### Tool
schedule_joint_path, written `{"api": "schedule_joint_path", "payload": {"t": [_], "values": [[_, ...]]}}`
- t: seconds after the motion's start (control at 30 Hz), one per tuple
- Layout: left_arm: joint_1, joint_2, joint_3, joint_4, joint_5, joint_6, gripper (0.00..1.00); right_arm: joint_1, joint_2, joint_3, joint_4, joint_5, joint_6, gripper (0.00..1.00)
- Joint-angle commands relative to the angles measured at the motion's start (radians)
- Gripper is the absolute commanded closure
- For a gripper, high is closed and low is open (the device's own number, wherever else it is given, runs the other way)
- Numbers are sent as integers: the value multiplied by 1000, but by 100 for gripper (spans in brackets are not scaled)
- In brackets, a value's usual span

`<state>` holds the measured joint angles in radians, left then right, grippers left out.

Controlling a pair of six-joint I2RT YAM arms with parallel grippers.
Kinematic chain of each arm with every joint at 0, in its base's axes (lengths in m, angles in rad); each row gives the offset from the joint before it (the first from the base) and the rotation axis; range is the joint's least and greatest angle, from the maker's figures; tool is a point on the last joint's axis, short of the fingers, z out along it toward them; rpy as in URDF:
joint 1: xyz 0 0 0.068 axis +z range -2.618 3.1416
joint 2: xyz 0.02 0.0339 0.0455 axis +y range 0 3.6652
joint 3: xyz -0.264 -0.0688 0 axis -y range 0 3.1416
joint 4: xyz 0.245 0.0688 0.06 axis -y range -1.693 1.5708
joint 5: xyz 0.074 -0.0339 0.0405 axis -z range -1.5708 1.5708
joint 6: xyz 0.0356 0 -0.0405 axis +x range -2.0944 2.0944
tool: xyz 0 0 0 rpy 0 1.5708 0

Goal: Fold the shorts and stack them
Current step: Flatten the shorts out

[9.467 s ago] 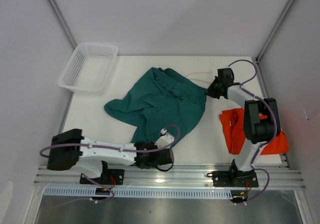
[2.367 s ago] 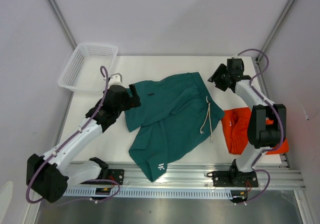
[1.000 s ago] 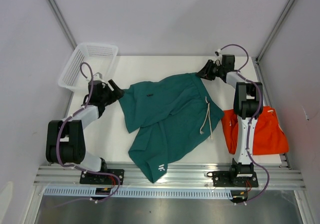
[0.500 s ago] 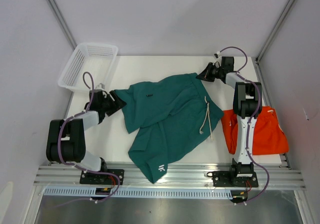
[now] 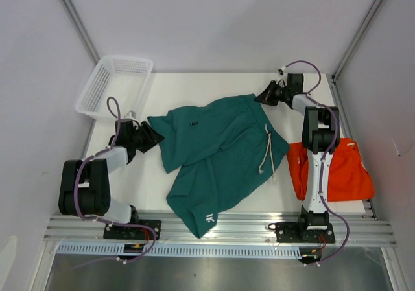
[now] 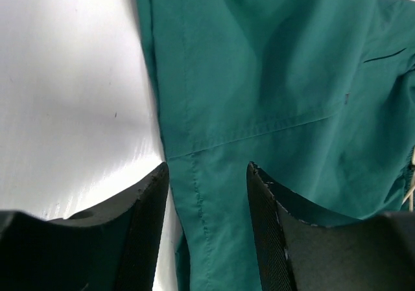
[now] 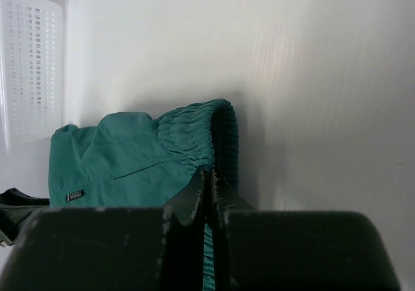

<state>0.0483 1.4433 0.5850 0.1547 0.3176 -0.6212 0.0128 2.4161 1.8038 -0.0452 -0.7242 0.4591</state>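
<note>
A pair of dark teal green fabric shorts (image 5: 220,155) lies spread across the middle of the white table (image 5: 142,184). Its elastic waistband is toward the far right and one leg reaches down to the near edge. Its white drawstring (image 5: 267,151) trails over the cloth near the right side. A pair of bright orange fabric shorts (image 5: 353,174) lies crumpled at the right edge, partly under the right arm and just beside the teal pair.

The right gripper (image 5: 260,99) sits at the far corner of the teal waistband. In the wrist view its fingers (image 7: 194,197) are pressed together, with a thin strip of the gathered teal band pinched between them.

The left gripper (image 5: 150,135) is low at the left edge of the teal shorts. Its fingers (image 6: 152,200) stand apart, straddling the stitched hem, though whether they touch the cloth is hard to tell.

A white plastic mesh basket (image 5: 123,59) sits at the far left corner, close to the teal pair but well apart from the orange pair.
</note>
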Motion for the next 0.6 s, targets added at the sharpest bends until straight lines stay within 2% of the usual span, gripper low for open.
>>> {"api": "schedule_joint_path", "payload": {"t": [0.0, 0.17, 0.57], "values": [[1, 22, 6, 26, 17, -15, 46, -4, 6, 11, 66, -21, 6, 100], [1, 11, -23, 13, 11, -17, 45, -2, 6, 6, 76, -23, 12, 100], [-1, 29, -60, 83, 112, -69, 46, -4, 12, 8, 87, -26, 30, 100]]}}
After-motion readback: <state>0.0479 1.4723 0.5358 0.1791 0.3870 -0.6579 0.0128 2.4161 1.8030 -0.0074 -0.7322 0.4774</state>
